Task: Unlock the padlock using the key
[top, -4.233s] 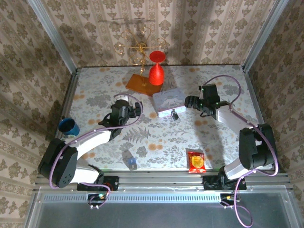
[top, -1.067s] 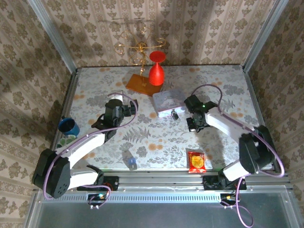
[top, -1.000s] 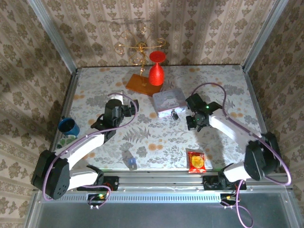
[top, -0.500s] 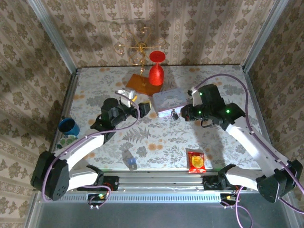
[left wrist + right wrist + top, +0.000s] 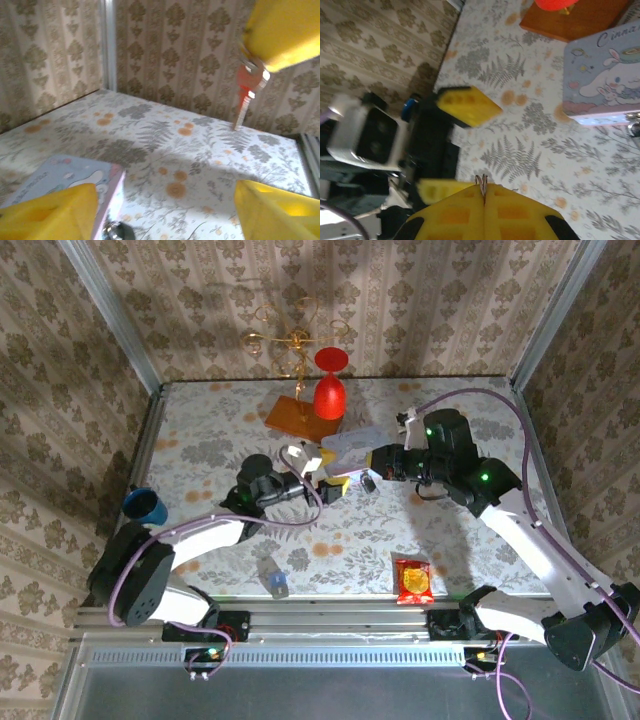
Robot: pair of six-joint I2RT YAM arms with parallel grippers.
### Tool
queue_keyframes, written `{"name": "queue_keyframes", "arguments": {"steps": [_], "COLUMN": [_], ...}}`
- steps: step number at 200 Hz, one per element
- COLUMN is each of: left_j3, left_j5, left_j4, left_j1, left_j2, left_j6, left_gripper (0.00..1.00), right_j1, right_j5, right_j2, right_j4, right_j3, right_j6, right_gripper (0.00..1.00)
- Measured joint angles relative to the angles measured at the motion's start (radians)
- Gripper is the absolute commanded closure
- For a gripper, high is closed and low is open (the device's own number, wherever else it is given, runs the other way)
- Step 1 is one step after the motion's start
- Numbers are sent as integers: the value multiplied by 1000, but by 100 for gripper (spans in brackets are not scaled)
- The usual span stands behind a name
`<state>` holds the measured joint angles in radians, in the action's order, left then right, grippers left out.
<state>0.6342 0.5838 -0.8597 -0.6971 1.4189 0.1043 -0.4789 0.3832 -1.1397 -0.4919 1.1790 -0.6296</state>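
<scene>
Now the left end effector (image 5: 325, 475) is arriving at the lower-left corner of the tin box (image 5: 352, 444), standing apart but narrowing, probably to take the key from the right end effector, while the padlock (image 5: 368, 483) is lying on the desk (image 5: 450, 530) mid-frame, just below the tin. The right end effector (image 5: 483, 195) is clamping the key (image 5: 247, 85) high above the desk. Earlier, both arms were sitting farther out.

The top external camera hangs above and behind the robot, looking steeply down from far off on the whole desk (image 5: 440, 530). The left wrist camera sits low and close, looking out between the wide-apart jaws of the left gripper (image 5: 165, 210) across the desk to a wallpapered wall (image 5: 190, 50). The right wrist camera looks over the closed jaws of the right gripper (image 5: 483, 195) back at the left gripper. Both wrist views catch the key (image 5: 247, 94). All three views share the patterned tin box (image 5: 350, 443).
</scene>
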Motion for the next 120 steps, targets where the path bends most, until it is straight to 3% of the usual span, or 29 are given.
{"name": "queue_keyframes", "arguments": {"steps": [41, 120], "left_j3": [-10, -3], "left_j5": [21, -101], "left_j4": [-201, -241], "left_j1": [-39, -133], "left_j2": [126, 126], "left_j6": [-12, -158], "left_gripper": [40, 51], "right_j1": [-18, -28], "right_j5": [3, -2], "right_j2": [0, 3], "right_j4": [43, 50], "right_j3": [-5, -44], "right_j6": [-80, -126], "right_gripper": [100, 100]}}
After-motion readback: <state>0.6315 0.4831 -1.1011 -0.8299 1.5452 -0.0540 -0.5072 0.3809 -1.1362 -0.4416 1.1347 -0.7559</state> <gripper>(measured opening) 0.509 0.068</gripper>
